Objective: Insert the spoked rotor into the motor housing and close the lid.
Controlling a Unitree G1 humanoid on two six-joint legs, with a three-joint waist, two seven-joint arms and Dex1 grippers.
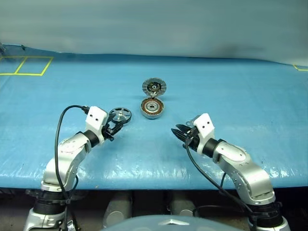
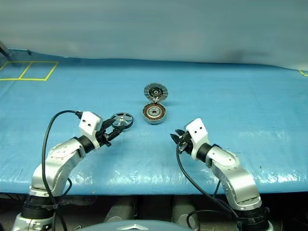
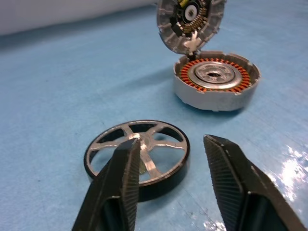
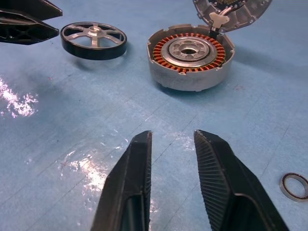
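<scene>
The spoked rotor [image 1: 120, 115] lies flat on the blue mat, left of the motor housing [image 1: 152, 107]. The housing shows copper windings around a silver hub [image 4: 190, 53]. Its lid [image 1: 154, 87] stands open at the far side, ribbed face toward me. My left gripper [image 3: 172, 140] is open just short of the rotor [image 3: 154, 166], and one finger [image 3: 120, 187] overlaps the near rim. My right gripper [image 4: 173, 134] is open over bare mat, nearer to me than the housing and to its right, with nothing between its fingers.
A small dark ring [image 4: 294, 186] lies on the mat beside my right gripper. Yellow tape squares [image 1: 26, 66] mark the far left corner. The table's front edge [image 1: 154, 185] runs just below both arms.
</scene>
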